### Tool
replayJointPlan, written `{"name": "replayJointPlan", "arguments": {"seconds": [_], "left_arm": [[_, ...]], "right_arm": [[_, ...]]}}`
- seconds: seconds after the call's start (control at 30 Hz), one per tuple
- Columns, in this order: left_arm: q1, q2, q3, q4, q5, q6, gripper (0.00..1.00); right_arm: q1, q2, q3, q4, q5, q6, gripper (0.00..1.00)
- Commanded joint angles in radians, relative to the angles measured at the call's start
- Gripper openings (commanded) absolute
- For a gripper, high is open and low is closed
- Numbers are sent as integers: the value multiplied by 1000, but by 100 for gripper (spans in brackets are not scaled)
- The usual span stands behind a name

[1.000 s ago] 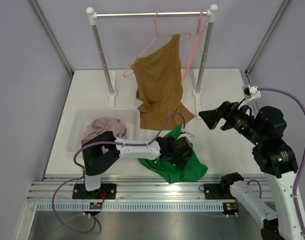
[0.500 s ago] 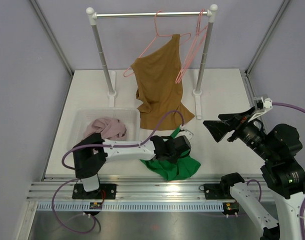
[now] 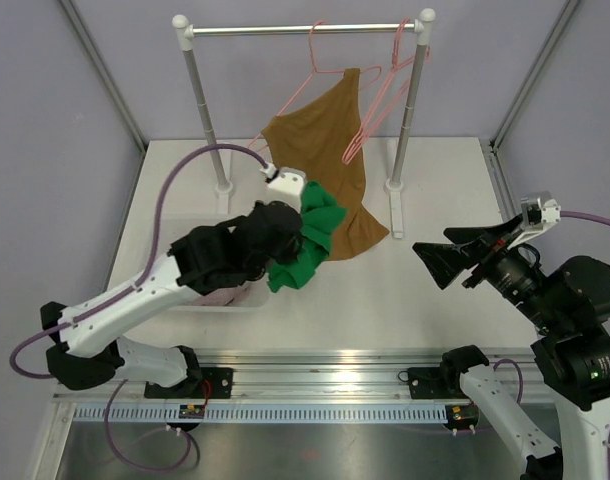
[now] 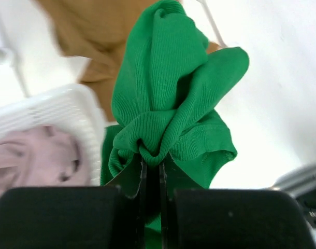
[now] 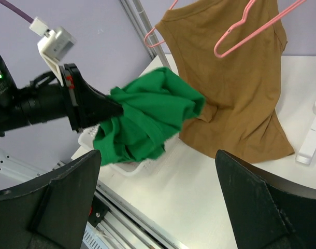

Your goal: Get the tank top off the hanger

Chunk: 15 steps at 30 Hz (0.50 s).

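A brown tank top (image 3: 330, 130) hangs by one strap from a pink hanger (image 3: 330, 70) on the rail; it also shows in the right wrist view (image 5: 235, 83). My left gripper (image 3: 300, 232) is shut on a bunched green garment (image 4: 168, 93), held in the air in front of the brown tank top's lower left part. A fold of green fabric is pinched between the jaws (image 4: 152, 155). At the right, away from the rack, my right gripper (image 3: 427, 262) stands open and empty, facing the garments (image 5: 158, 161).
A white basket (image 3: 155, 240) with a pink garment (image 4: 33, 155) sits on the table under the left arm. A second, empty pink hanger (image 3: 380, 100) hangs near the right post (image 3: 410, 100) of the rack. Purple walls enclose the table.
My left gripper closed on the green garment on the table and lifted it up and back, over the basket's edge. The right arm drew back slightly to the right.
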Motion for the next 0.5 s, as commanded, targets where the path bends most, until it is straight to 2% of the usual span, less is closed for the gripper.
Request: {"name": "replayJointPlan", "arguments": {"seconds": [0.0, 0.23, 0.3, 0.47], "left_arm": [[78, -100, 52, -90, -104, 41, 0], [358, -246, 8, -86, 12, 144, 0], [409, -252, -6, -96, 17, 152, 0], [607, -248, -105, -78, 147, 160, 0]], "right_arm": [[-1, -6, 45, 4, 19, -17, 99], [-1, 5, 63, 13, 7, -18, 99], [-1, 5, 62, 28, 2, -12, 100], [0, 0, 51, 64, -21, 0, 100]]}}
